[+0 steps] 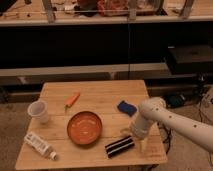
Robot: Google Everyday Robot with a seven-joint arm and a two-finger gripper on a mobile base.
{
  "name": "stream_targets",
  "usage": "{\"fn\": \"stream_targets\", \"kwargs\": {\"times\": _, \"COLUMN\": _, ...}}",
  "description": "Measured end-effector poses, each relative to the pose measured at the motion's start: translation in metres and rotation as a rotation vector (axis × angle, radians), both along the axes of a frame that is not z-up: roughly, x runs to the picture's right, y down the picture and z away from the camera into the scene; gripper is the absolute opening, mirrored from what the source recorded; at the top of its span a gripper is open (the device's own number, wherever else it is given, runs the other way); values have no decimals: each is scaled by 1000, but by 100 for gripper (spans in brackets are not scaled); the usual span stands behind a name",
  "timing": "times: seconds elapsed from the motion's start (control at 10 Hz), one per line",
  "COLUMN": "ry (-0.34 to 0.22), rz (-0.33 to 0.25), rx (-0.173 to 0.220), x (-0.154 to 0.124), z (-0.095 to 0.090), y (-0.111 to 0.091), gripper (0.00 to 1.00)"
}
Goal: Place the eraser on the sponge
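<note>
The eraser (120,146), a black block with a white stripe, lies flat near the table's front edge, right of the orange bowl. Farther back and slightly right lies the blue sponge (127,107), flat on the wood. My white arm comes in from the right and bends down between them. The gripper (136,135) hangs just above and to the right of the eraser's right end, in front of the sponge. Nothing shows as lifted off the table.
An orange bowl (85,127) sits mid-table and a carrot (72,99) lies behind it. At the left are a white cup (39,110) and a lying bottle (40,145). The wooden table (100,90) ends just right of the arm. Dark shelving stands behind.
</note>
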State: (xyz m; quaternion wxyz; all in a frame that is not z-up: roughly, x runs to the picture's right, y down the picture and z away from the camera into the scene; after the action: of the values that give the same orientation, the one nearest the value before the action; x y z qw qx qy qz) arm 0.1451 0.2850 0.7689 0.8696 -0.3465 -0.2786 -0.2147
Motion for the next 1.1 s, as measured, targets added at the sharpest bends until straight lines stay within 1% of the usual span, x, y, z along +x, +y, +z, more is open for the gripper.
{"fn": "stream_targets", "kwargs": {"times": 0.1, "ry": -4, "rz": 57, "rx": 32, "x": -2, "z": -1, "y": 3, "gripper": 80}}
{"fn": "stream_targets", "kwargs": {"times": 0.2, "ry": -1, "rz": 71, "rx": 35, "x": -7, "z": -1, "y": 5, "gripper": 80}}
{"fn": "stream_targets", "kwargs": {"times": 0.4, "ry": 8, "rz": 73, "rx": 26, "x": -18, "z": -1, "y": 4, "gripper": 80}}
{"fn": "stream_targets", "kwargs": {"times": 0.6, "ry": 4, "rz": 75, "rx": 17, "x": -25, "z": 1, "y": 1, "gripper": 79}}
{"fn": "stream_targets", "kwargs": {"times": 0.7, "ry": -1, "rz": 71, "rx": 7, "x": -27, "z": 2, "y": 2, "gripper": 72}}
{"fn": "stream_targets", "kwargs": {"times": 0.9, "ry": -11, "rz": 63, "rx": -8, "x": -34, "z": 9, "y": 3, "gripper": 52}}
{"fn": "stream_targets", "kwargs": {"times": 1.1, "ry": -10, "rz": 57, "rx": -22, "x": -35, "z": 16, "y": 5, "gripper": 32}}
